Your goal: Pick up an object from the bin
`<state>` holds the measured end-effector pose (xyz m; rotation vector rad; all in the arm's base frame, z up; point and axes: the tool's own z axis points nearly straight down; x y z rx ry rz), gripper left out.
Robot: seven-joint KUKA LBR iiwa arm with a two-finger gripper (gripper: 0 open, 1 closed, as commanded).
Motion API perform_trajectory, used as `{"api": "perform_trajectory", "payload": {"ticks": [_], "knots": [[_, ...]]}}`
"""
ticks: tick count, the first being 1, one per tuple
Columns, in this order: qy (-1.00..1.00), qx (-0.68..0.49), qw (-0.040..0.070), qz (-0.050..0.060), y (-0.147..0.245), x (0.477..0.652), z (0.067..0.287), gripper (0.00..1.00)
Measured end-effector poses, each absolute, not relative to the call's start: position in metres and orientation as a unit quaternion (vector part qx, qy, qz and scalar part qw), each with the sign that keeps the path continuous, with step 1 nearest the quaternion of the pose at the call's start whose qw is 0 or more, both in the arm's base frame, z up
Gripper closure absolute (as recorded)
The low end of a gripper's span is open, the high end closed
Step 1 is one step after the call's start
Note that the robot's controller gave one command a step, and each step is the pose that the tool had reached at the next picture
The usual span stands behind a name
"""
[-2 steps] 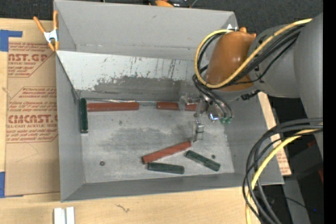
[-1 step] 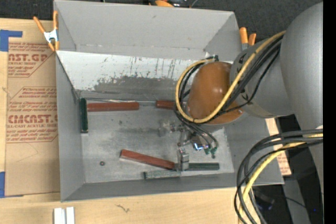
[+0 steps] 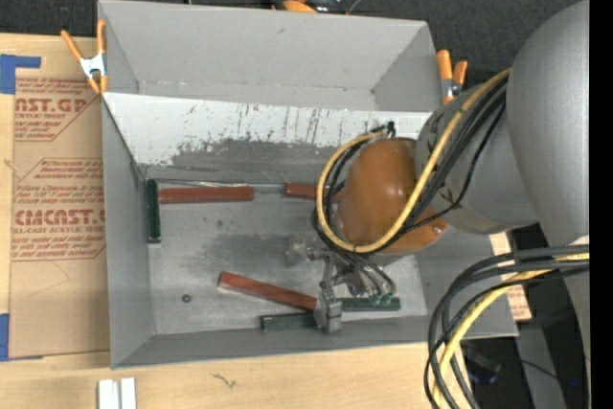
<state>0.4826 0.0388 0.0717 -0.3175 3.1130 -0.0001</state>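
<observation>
My gripper (image 3: 330, 306) is low over the bin floor near the front wall, right of centre, under the orange wrist cover. It stands at the right end of a reddish-brown stick (image 3: 265, 289) that lies slanted on the floor. A dark green bar (image 3: 285, 322) lies along the front wall just left of the gripper, touching or nearly touching it. A short green piece (image 3: 379, 304) pokes out to the gripper's right. Whether anything is held is hidden by the gripper's body.
Along the back of the floor lies another reddish-brown stick (image 3: 205, 194), its left end meeting an upright dark green bar (image 3: 150, 211) by the left wall. A short reddish piece (image 3: 299, 191) shows beside the wrist cover. Cables loop around the wrist.
</observation>
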Motion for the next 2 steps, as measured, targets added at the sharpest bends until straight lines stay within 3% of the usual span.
{"api": "perform_trajectory", "payload": {"ticks": [1,2], "knots": [[0.995,-0.101,0.002,0.000,0.039,0.481,0.071,1.00],[0.958,-0.286,0.002,0.000,0.064,0.487,0.115,1.00]]}}
